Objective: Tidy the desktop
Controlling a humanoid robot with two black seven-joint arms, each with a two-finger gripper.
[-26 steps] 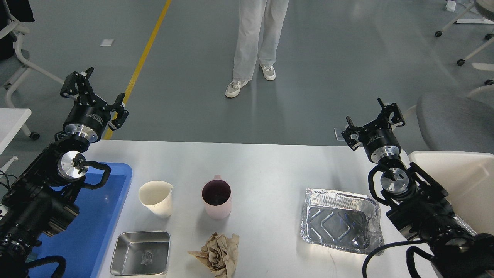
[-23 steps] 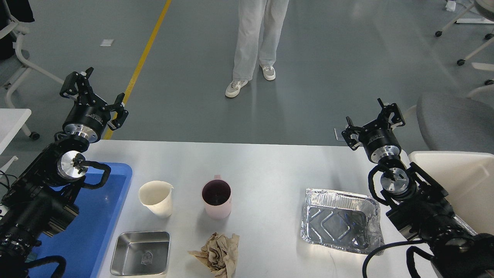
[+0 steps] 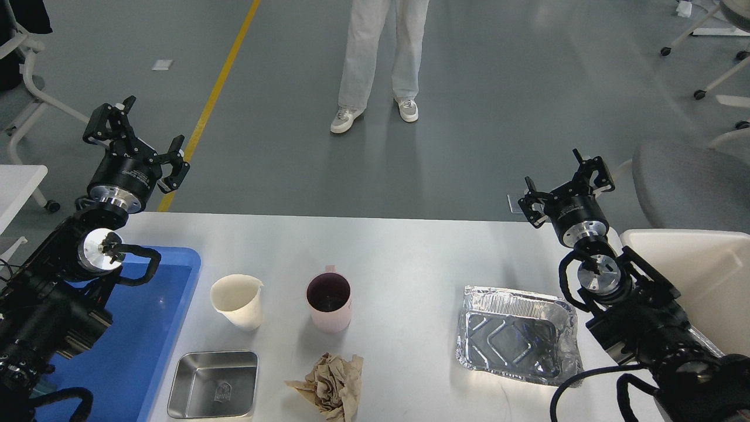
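While both arms hang raised above the far edge, we see the large white rectangular desktop (image 3: 404,252) filling the lower frame, its long axis running left to right. Our left gripper (image 3: 133,136), upper left, and right gripper (image 3: 567,183), right of centre, both stand spread wide and empty. The crumpled brown paper wad (image 3: 331,384) lies bottom centre, nearer our left arm, we judge.
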